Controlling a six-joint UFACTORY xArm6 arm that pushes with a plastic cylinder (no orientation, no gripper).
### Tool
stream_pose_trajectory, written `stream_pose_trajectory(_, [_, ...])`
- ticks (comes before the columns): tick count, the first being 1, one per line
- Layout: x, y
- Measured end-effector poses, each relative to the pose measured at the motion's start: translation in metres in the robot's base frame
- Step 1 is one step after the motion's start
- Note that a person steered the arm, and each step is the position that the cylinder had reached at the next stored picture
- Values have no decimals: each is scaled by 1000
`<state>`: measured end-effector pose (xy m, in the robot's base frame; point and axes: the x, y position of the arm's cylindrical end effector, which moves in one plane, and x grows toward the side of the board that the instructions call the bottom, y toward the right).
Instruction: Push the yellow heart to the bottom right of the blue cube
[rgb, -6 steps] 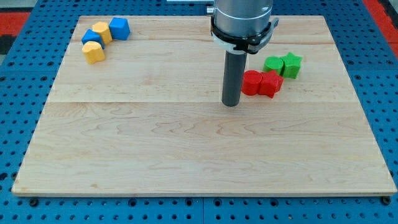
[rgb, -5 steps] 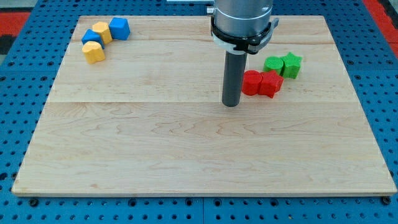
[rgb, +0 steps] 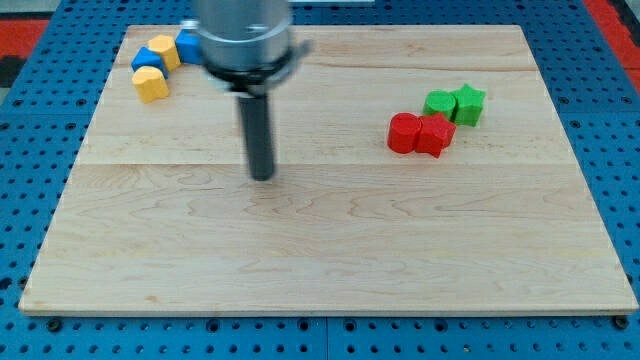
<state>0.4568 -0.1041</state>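
Note:
The yellow heart (rgb: 151, 84) lies near the board's top left corner. Just above it sit a blue block (rgb: 147, 58) and a second yellow block (rgb: 165, 49). The blue cube (rgb: 186, 44) is at the right end of this cluster, partly hidden behind my arm's housing. My tip (rgb: 262, 177) rests on the board left of centre, well to the right of and below the yellow heart, touching no block.
A red cylinder (rgb: 404, 132) and a red star-like block (rgb: 435, 135) sit together at the right. A green block (rgb: 439, 104) and a green star (rgb: 468, 103) sit just above them. The wooden board (rgb: 330, 250) rests on a blue pegboard.
My tip has swept left across the board, from beside the red cylinder to left of centre. No block has moved.

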Motion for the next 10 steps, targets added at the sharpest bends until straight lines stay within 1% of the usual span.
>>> stream_pose_trajectory(1, [2,-70])
stream_pose_trajectory(2, [-21,-132])
stream_pose_trajectory(3, [-81,-144])
stream_pose_trajectory(4, [-148,-175])
stream_pose_trajectory(5, [-153,-151])
stream_pose_trajectory(6, [-131,-126])
stream_pose_trajectory(8, [-114,15])
stream_pose_trajectory(9, [-148,-12])
stream_pose_trajectory(10, [-154,16])
